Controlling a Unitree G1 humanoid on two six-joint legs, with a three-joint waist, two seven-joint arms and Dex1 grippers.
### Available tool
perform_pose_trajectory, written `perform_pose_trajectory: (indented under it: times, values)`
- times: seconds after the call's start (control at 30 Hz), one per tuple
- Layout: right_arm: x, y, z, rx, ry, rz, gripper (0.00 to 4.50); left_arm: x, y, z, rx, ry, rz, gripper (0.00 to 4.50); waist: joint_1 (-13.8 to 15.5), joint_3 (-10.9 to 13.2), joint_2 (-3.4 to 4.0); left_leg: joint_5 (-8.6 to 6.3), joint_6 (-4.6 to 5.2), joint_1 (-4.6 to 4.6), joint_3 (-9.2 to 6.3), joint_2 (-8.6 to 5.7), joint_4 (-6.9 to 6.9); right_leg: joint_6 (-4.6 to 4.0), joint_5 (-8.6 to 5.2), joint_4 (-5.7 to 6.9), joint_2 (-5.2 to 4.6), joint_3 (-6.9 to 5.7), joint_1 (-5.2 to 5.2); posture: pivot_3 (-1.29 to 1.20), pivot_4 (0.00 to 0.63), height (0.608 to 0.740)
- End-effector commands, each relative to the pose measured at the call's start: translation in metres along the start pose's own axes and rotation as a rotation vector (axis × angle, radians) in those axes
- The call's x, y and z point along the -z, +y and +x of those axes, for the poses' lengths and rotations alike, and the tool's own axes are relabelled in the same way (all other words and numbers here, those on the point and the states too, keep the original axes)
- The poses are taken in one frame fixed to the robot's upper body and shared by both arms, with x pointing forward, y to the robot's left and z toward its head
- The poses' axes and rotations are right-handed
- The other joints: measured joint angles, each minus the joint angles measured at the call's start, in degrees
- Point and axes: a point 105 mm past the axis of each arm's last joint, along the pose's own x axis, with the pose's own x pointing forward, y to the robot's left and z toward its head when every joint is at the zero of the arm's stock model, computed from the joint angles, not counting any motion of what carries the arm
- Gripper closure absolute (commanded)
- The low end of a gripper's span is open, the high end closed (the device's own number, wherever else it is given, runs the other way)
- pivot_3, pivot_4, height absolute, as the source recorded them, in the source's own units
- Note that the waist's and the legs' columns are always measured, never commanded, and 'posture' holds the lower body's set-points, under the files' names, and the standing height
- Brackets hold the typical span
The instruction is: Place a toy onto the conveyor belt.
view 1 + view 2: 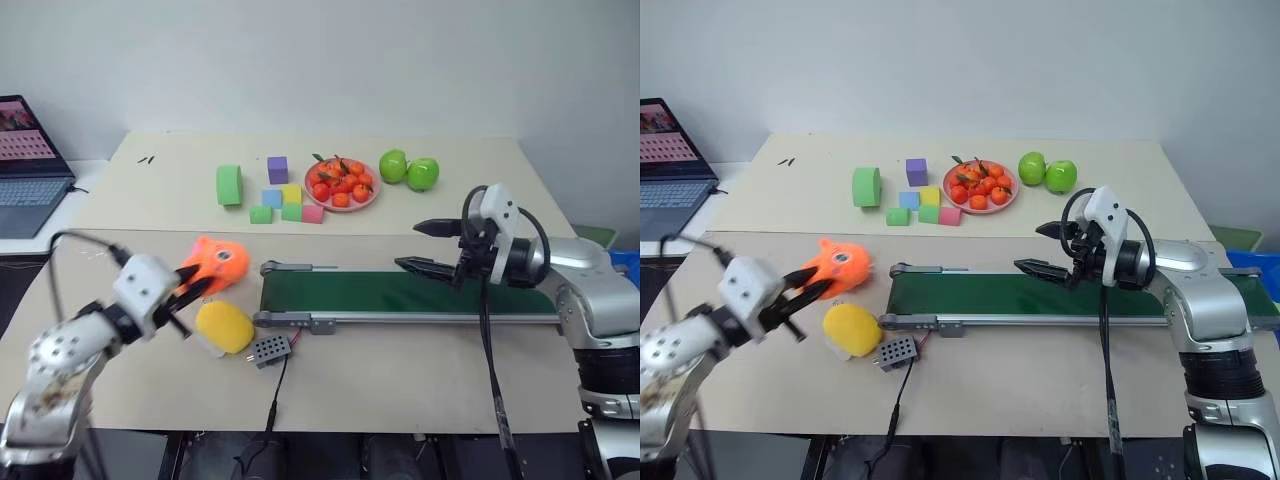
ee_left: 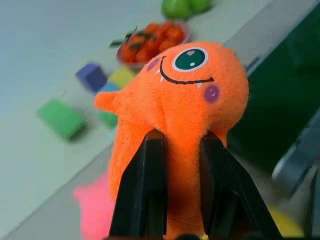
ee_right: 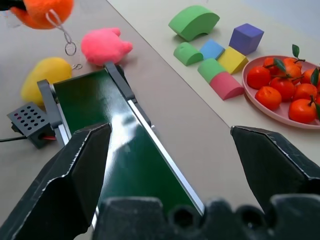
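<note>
Toy [image 1: 219, 262] aloft at frame's left, clenched in the left gripper [image 1: 193, 293], short of the conveyor belt [image 1: 400, 293].

Pick-up looks done; carrying across and setting down remain. Beneath it sits a yellow plush [image 1: 224, 327]. At right, the right gripper [image 1: 430, 248] hangs spread wide above the belt, holding nothing.

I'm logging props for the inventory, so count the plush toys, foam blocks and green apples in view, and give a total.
Plush toys: 3 (orange fish, yellow plush, pink plush)
Foam blocks: 7
Green apples: 2
Total: 12
</note>
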Motion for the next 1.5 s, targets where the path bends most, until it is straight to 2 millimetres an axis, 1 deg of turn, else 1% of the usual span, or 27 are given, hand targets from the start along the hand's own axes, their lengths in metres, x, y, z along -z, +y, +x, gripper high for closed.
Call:
perform_pose_trajectory:
  times: [0.03, 0.13, 0.27, 0.57, 0.8, 1.03, 1.1, 1.13, 1.2, 1.23, 1.33, 1.4, 1.43, 1.5]
  values:
    - [-0.012, 0.0, -0.006, 0.029, -0.032, -0.044, 0.0, -0.014, -0.014, 0.014, 0.097, -0.025, -0.016, 3.7, -0.4, 0.0, 0.0, 0.0, 0.0, 0.0, -0.01, 0.0, -0.01, 0.0, 0.0, -0.01, 0.02, 0.0, 0.0, 0.0, 0.15, 0.738]
    - [-0.012, 0.003, -0.007, 0.04, -0.034, -0.043, 0.0, -0.014, -0.028, 0.022, 0.199, -0.023, -0.052, 3.7, -0.6, 0.0, 0.0, 0.0, 0.01, 0.02, 0.01, 0.01, -0.1, 0.0, 0.0, 0.0, 0.04, 0.04, -0.02, 0.0, 0.15, 0.738]
    - [-0.012, 0.006, -0.009, 0.058, -0.035, -0.039, 0.0, -0.012, -0.035, 0.03, 0.28, -0.017, -0.092, 3.7, 0.0, 0.0, -0.02, 0.0, 0.01, 0.0, 0.0, 0.01, -0.06, 0.01, -0.01, -0.06, 0.04, 0.02, -0.03, 0.0, 0.15, 0.738]
    - [-0.015, 0.016, -0.019, 0.09, -0.035, -0.033, 0.0, 0.001, -0.024, 0.054, 0.304, -0.018, -0.043, 3.7, 0.2, 0.0, -0.03, 0.0, 0.01, 0.0, 0.0, -0.01, -0.01, 0.01, -0.01, -0.08, 0.04, 0.02, -0.01, 0.0, 0.15, 0.738]
    - [-0.023, 0.022, -0.029, 0.117, -0.035, -0.046, 0.0, 0.004, -0.033, 0.07, 0.379, -0.03, -0.027, 3.7, 0.2, 0.0, -0.03, 0.0, 0.01, -0.01, 0.0, -0.01, 0.01, 0.01, -0.01, -0.06, 0.04, 0.01, 0.0, 0.0, 0.15, 0.738]
    - [-0.025, 0.024, -0.033, 0.138, -0.03, -0.046, 0.0, 0.005, -0.037, 0.075, 0.434, -0.033, -0.001, 3.7, 0.1, 0.0, -0.04, 0.0, 0.01, 0.01, 0.0, -0.01, 0.04, 0.01, -0.01, -0.07, 0.04, 0.03, 0.0, 0.0, 0.15, 0.738]
    - [-0.025, 0.024, -0.034, 0.142, -0.029, -0.046, 0.0, 0.005, -0.036, 0.076, 0.432, -0.034, 0.011, 3.14, 0.2, 0.0, -0.04, 0.0, 0.01, 0.0, 0.0, -0.01, 0.04, 0.01, -0.01, -0.08, 0.04, 0.03, 0.0, 0.0, 0.15, 0.738]
    - [-0.026, 0.024, -0.034, 0.145, -0.029, -0.047, 0.0, 0.003, -0.037, 0.077, 0.443, -0.041, 0.023, 3.01, 0.2, 0.0, -0.04, 0.0, 0.01, 0.0, 0.0, -0.01, 0.04, 0.01, -0.01, -0.08, 0.04, 0.02, 0.0, 0.0, 0.15, 0.738]
    - [-0.026, 0.024, -0.033, 0.148, -0.031, -0.05, 0.0, -0.003, -0.035, 0.079, 0.444, -0.056, 0.031, 2.17, 0.2, 0.0, -0.04, 0.0, 0.01, -0.01, 0.0, -0.01, 0.05, 0.01, -0.01, -0.07, 0.04, 0.02, 0.0, 0.0, 0.15, 0.738]
    - [-0.027, 0.024, -0.033, 0.149, -0.031, -0.051, 0.0, -0.005, -0.035, 0.079, 0.442, -0.062, 0.033, 1.88, 0.2, 0.0, -0.04, 0.0, 0.02, -0.01, 0.0, -0.01, 0.05, 0.01, -0.01, -0.07, 0.04, 0.02, 0.0, 0.0, 0.15, 0.738]
    - [-0.027, 0.023, -0.033, 0.15, -0.032, -0.051, 0.0, -0.007, -0.034, 0.078, 0.443, -0.067, 0.029, 0.75, 0.2, 0.0, -0.04, 0.0, 0.02, -0.01, -0.01, -0.01, 0.06, 0.01, -0.01, -0.07, 0.04, 0.02, 0.01, 0.0, 0.15, 0.738]
    - [-0.026, 0.023, -0.032, 0.149, -0.032, -0.051, 0.0, -0.01, -0.033, 0.076, 0.442, -0.072, 0.024, 0.15, 0.1, 0.0, -0.04, 0.0, 0.02, -0.01, -0.01, -0.01, 0.06, 0.01, -0.01, -0.06, 0.04, 0.02, 0.01, 0.0, 0.15, 0.738]
    - [-0.026, 0.023, -0.032, 0.148, -0.032, -0.051, 0.0, -0.011, -0.032, 0.076, 0.442, -0.073, 0.023, 0.02, 0.1, 0.0, -0.04, 0.0, 0.02, -0.01, -0.01, -0.01, 0.06, 0.01, -0.01, -0.06, 0.04, 0.02, 0.0, 0.0, 0.15, 0.738]
    - [-0.026, 0.023, -0.032, 0.147, -0.032, -0.051, 0.0, -0.017, -0.029, 0.076, 0.431, -0.085, 0.003, 0.02, 0.1, 0.0, -0.05, 0.0, 0.02, -0.01, -0.01, -0.01, 0.05, 0.01, -0.01, -0.07, 0.04, 0.02, 0.0, 0.0, 0.15, 0.738]
